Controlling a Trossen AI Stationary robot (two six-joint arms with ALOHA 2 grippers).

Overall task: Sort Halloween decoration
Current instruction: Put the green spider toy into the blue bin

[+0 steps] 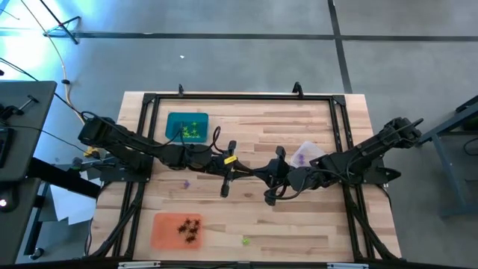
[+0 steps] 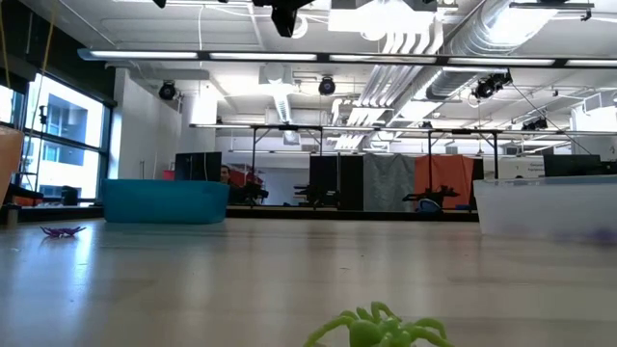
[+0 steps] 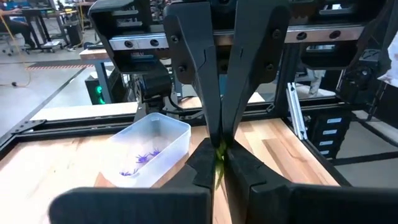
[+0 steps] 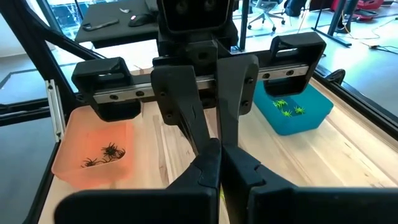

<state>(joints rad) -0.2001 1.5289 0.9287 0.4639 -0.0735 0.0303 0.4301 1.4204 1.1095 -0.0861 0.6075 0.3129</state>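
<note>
Pale wood-plank tabletop (image 1: 246,149) inside a black frame, on grey floor. Beyond it the low view shows a big room with ceiling ducts, strip lights and windows. Three trays: teal tray (image 1: 187,127) with yellow-green spiders (image 4: 288,107), orange tray (image 1: 178,229) with black spiders (image 1: 190,228), clear tray (image 3: 149,149) with purple spiders (image 3: 142,160). Loose pieces: purple spider (image 1: 186,183) near the left arm, green spider (image 1: 245,240) at the near edge.

Left gripper (image 1: 225,180) and right gripper (image 1: 274,179) meet tip to tip mid-table. Left jaws closed on a yellow-green sliver (image 3: 219,163), mostly hidden. Right jaws pressed shut; whether they also hold it, cannot tell.
</note>
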